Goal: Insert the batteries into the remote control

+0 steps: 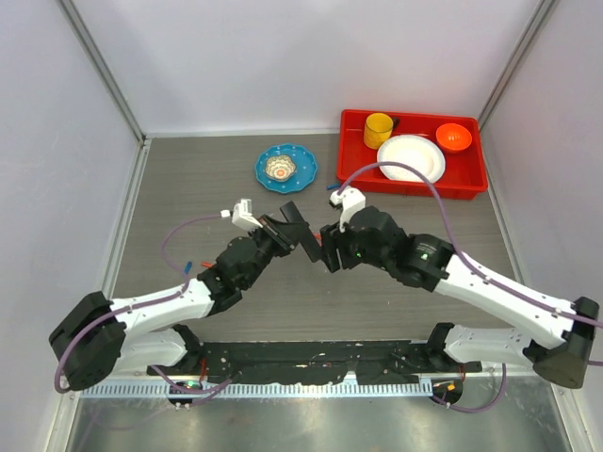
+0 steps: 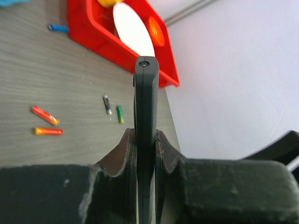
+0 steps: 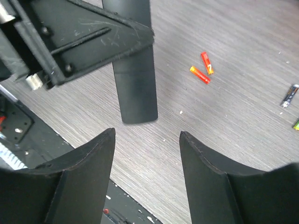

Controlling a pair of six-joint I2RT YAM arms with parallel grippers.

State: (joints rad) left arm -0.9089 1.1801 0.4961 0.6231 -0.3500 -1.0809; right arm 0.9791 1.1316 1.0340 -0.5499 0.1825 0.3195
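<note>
My left gripper (image 1: 285,229) (image 2: 145,134) is shut on the remote control (image 1: 306,240) (image 2: 146,93), a slim black bar held edge-on above the table. Its free end (image 3: 135,88) hangs just ahead of my right gripper (image 1: 330,252) (image 3: 147,137), which is open and empty and faces it closely. Two orange-red batteries (image 2: 45,115) (image 2: 48,131) lie on the table and also show in the right wrist view (image 3: 200,74) (image 3: 207,63). In the top view they are mostly hidden.
A black-and-white battery (image 2: 107,105) (image 3: 289,95) and a green one (image 2: 120,114) lie near the orange ones. A red tray (image 1: 471,179) (image 2: 88,32) with a white plate, yellow cup and orange bowl stands at the back right. A blue plate (image 1: 285,168) is at the back centre.
</note>
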